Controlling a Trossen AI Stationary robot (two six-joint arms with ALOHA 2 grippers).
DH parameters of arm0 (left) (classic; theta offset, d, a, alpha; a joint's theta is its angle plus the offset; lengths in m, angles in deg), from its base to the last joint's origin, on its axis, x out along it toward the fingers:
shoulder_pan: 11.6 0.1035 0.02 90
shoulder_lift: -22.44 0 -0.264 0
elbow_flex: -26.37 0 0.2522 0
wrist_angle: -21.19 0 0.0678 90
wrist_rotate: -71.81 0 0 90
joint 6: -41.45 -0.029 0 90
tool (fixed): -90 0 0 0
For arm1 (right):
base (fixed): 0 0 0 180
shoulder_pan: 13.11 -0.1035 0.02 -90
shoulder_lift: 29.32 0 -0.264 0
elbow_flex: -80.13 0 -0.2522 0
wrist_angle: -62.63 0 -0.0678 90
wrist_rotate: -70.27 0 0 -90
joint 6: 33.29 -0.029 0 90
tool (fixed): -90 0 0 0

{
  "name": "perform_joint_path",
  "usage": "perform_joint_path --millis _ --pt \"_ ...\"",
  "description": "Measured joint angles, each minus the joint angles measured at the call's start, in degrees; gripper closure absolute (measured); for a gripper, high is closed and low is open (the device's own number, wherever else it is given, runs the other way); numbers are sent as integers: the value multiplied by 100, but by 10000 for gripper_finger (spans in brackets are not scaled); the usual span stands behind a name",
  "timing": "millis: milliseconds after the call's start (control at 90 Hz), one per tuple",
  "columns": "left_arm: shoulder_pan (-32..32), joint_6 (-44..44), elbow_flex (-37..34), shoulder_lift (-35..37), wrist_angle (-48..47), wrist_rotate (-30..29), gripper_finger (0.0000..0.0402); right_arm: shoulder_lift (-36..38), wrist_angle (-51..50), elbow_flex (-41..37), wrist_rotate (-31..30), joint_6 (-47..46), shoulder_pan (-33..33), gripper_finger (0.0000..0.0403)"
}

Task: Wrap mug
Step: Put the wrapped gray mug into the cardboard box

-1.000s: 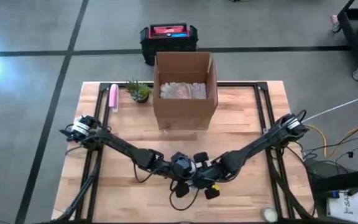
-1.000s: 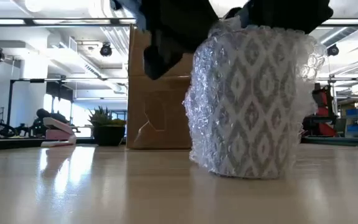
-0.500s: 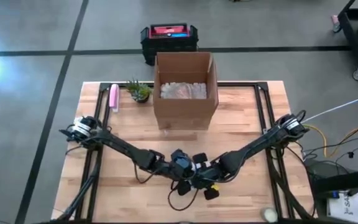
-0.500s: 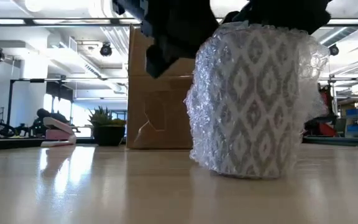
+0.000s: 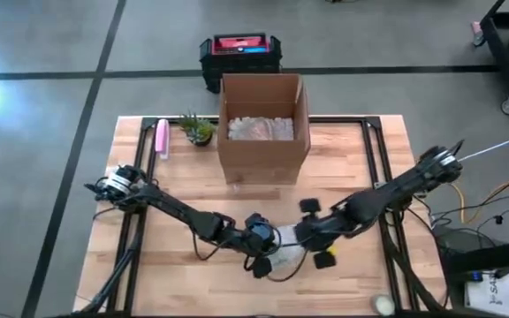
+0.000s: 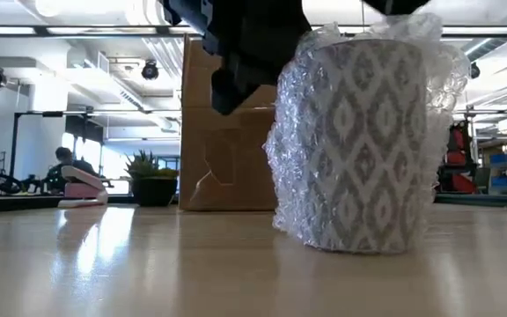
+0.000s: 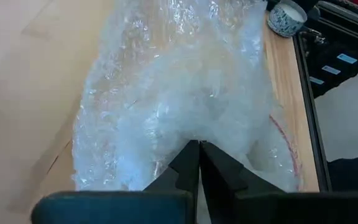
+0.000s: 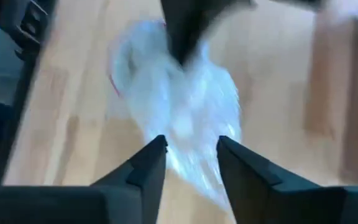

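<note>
We see our left arm stretched low toward the table's near middle, its left gripper [image 5: 263, 253] with fingers [image 7: 188, 163] pressed together, pinched tight. Our right arm reaches in from the right side; the right gripper [image 5: 312, 231] stands parted, fingers [image 8: 148, 167] apart

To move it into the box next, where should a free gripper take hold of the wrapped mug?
Probably around the upright side wall of the wrapped mug, coming in level from the right gripper side. The left gripper pinches the loose bubble wrap on top, which is too slack.

wrapped mug [image 5: 283, 257] between both hands, before box [image 5: 262, 128].
</note>
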Motion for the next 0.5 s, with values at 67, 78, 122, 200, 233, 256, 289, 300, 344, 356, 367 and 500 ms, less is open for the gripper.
perform_joint_path --millis 67,78,122,200,233,256,289,300,344,356,367,500 --pt "-3 2 0 0 4 2 402 237 -151 -367 -189 -263 -22 249" --pt "-3 2 0 0 4 2 402 271 -168 -439 -219 -312 -24 247" --pt "-3 2 0 0 7 4 402 406 -213 -746 -284 -445 -26 242" --pt "-3 2 -2 0 17 10 402 645 -139 -1374 -289 -632 -56 237" --pt "-3 2 -2 0 17 16 402 718 -48 -1650 -283 -718 -63 237" --pt "-3 2 -3 0 17 23 402 762 78 -1837 -276 -761 -64 236" --pt "-3 2 -4 0 22 26 402 831 325 -2084 -242 -813 -79 236" --pt "-3 2 -4 0 24 26 402 856 420 -2163 -228 -830 -91 237" --pt "-3 2 -4 0 25 28 402 936 832 -2453 -196 -886 -119 239" --pt "-3 2 -4 0 23 28 402 952 936 -2516 -187 -888 -124 239" --pt "-3 2 -4 0 22 28 402 966 1040 -2574 -177 -889 -130 240" --pt "-3 2 -4 -2 31 28 402 996 2113 -2978 -135 -677 -170 255"
